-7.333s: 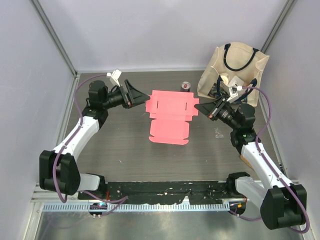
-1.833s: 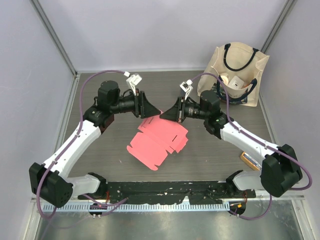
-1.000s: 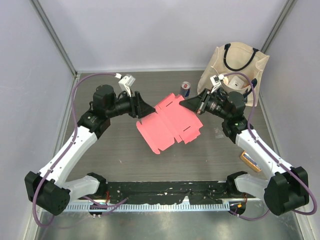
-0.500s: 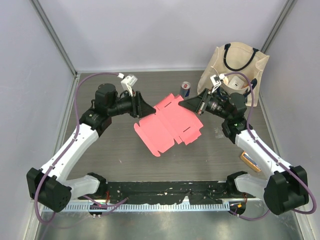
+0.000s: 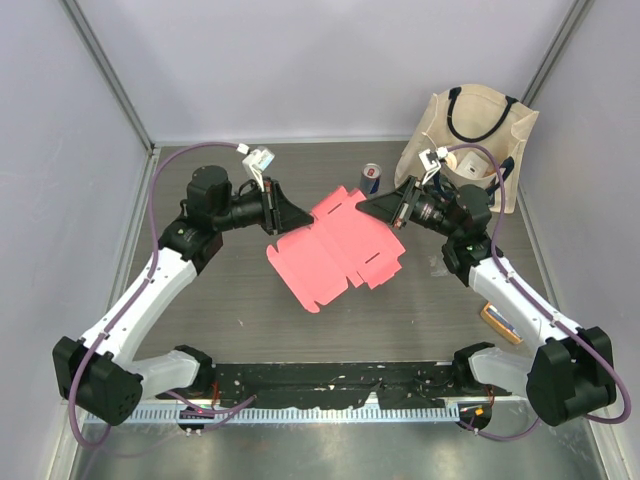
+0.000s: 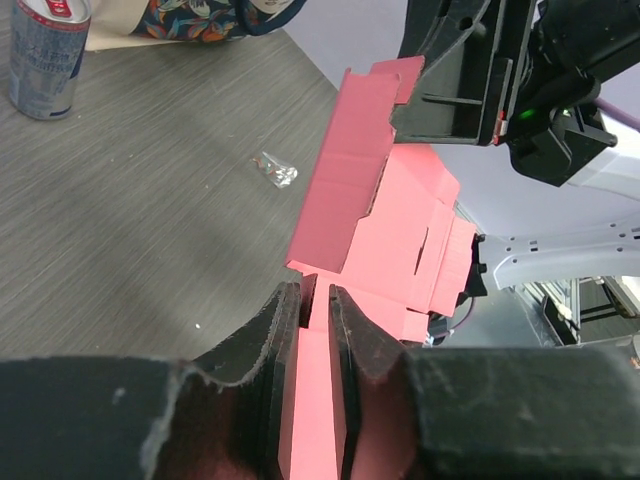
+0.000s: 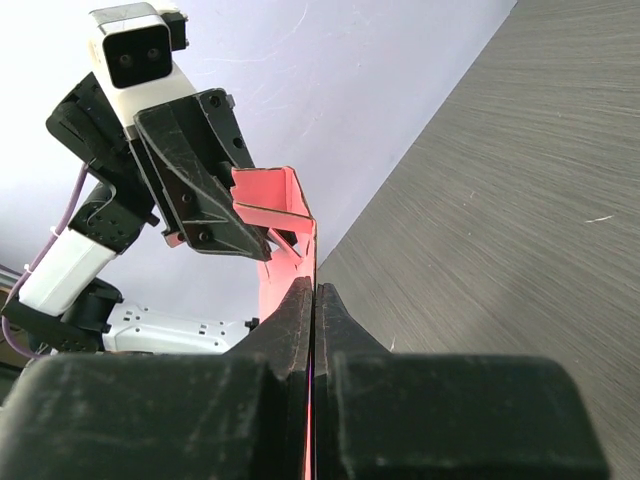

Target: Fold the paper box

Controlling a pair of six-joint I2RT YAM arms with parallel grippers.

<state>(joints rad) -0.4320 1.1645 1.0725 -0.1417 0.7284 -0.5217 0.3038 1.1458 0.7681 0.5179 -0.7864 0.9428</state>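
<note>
Over dark wood-grain table (image 5: 240, 300), near centre: pink-red creased card sheet with tabs (image 5: 335, 250), fully lifted, tilted.
At sheet's 2 o'clock edge: right gripper (image 5: 368, 206) pinched tight on card.
At 10 o'clock edge: left gripper (image 5: 287, 226) narrowed around card within last second; actual bite unclear from wrist view.
Means two-handed hold nearly set for creasing.

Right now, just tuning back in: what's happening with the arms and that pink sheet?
Both arms are on the paper box, a pink card sheet not yet folded into shape. The right gripper is clamped on its far right edge, and the whole sheet is held tilted up off the table. The left gripper is at the opposite edge, jaws either side of the card with a narrow gap showing, so not clamped. A can and a tote bag stand behind.
</note>
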